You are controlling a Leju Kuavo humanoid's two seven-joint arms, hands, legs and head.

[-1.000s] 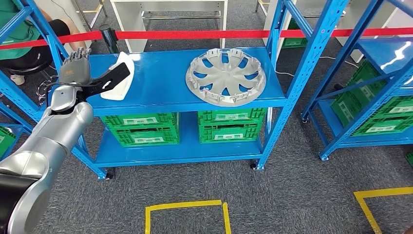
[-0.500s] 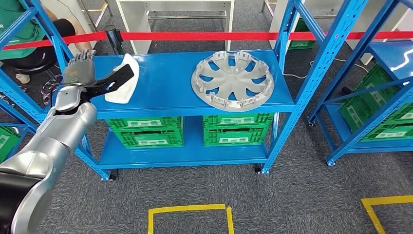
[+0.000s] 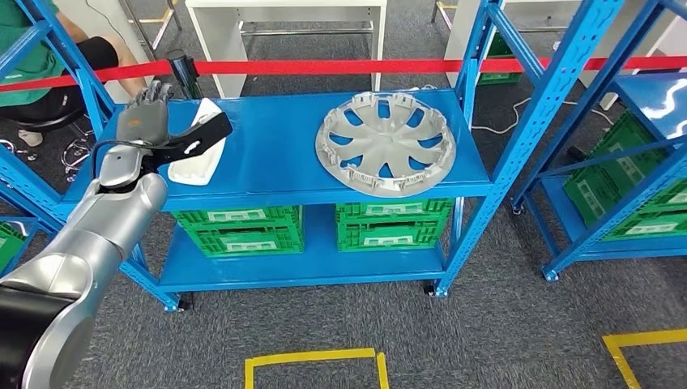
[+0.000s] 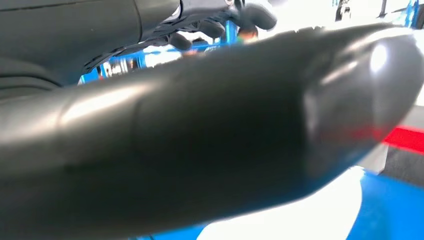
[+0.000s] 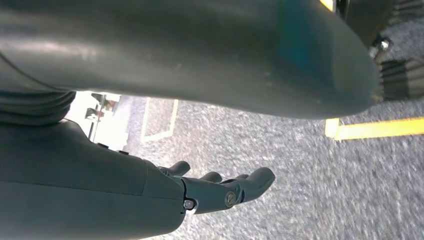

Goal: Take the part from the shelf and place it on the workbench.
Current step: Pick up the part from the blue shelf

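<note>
The left hand is at the white part point(image 3: 197, 154), which still lies on the shelf.

The left arm point(image 3: 89, 243) is rounded silver metal, widest at the shoulder end and narrowing to a slimmer silver wrist just behind the left hand point(image 3: 144, 121). That hand has a grey back with a small orange marking, dark fingers and a long black thumb with pale slots. The right hand point(image 5: 150, 195) has a smooth dark grey shell, dark fingers and small silver screws at their base.
</note>
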